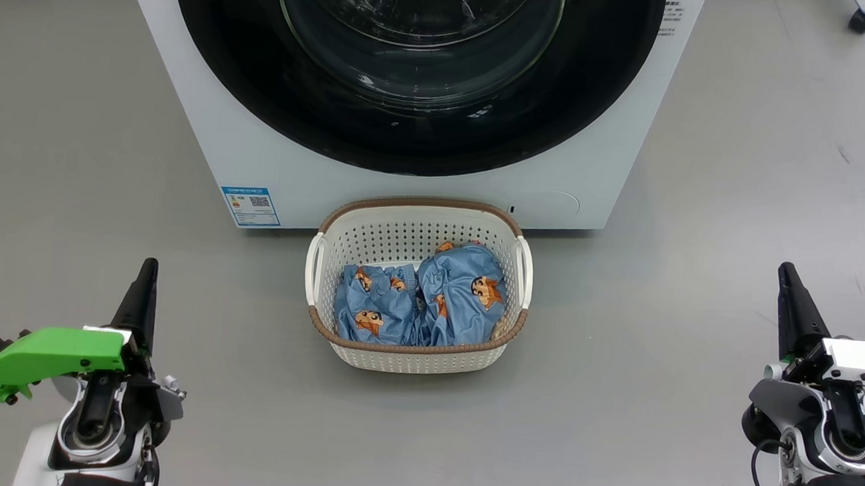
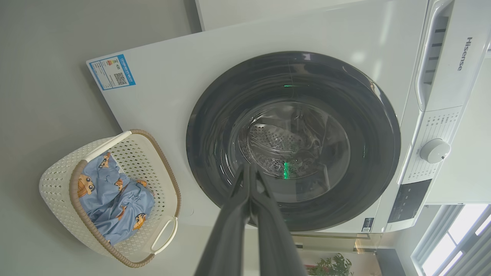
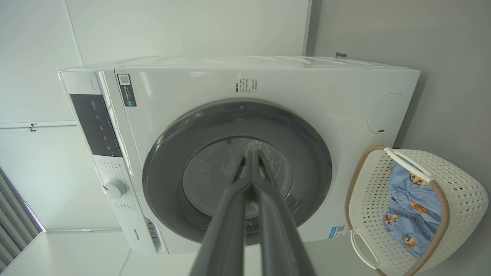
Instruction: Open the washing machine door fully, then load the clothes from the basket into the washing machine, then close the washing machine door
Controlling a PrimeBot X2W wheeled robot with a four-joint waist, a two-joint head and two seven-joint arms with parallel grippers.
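L end effector [image 1: 148, 276] low left, R end effector [image 1: 787, 280] low right; both pinched tight, empty, flanking basket [image 1: 420, 202].

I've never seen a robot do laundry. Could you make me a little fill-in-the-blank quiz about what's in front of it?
The washing machine door is ____.
The light ____ clothes lie in the basket.
The basket stands in ____ of the washing machine.
The left hand and right hand both have fingers pressed ____.
Missing words: closed; blue; front; together.
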